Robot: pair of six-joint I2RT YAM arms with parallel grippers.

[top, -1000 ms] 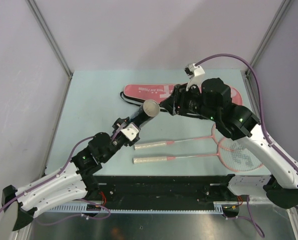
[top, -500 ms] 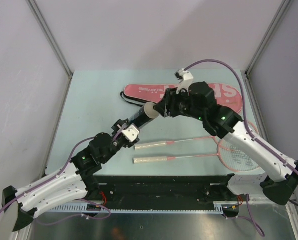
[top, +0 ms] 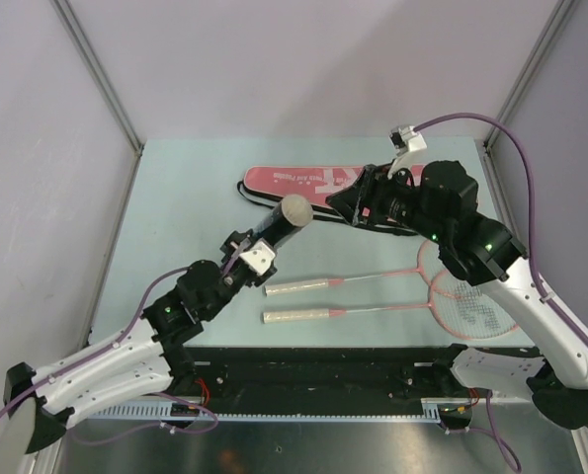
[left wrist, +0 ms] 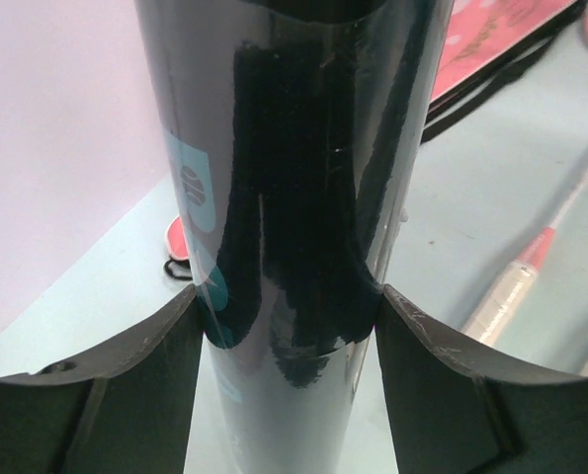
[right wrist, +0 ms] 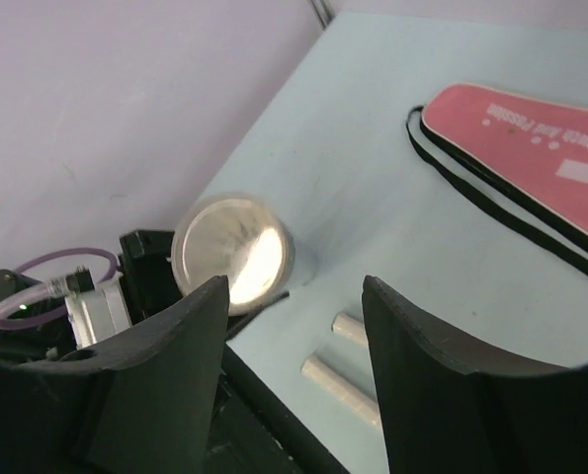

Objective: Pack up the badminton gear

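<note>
Left gripper (top: 246, 255) clamped on black tube (top: 277, 227), held tilted above table (top: 175, 197) | right gripper (top: 358, 204) backed off capped tube end, jaws apart, empty | tube likely closed; rackets (top: 295, 287) and bag (top: 294, 179) not yet packed

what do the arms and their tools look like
The left arm and right arm have white shells and black joints, each with a green light. A purple cable runs to each white wrist block. The left tool and right tool have broad dark curved fingers.

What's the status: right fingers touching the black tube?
Apart. Top view: pink racket bag shows between the black tube and the right fingers.
</note>
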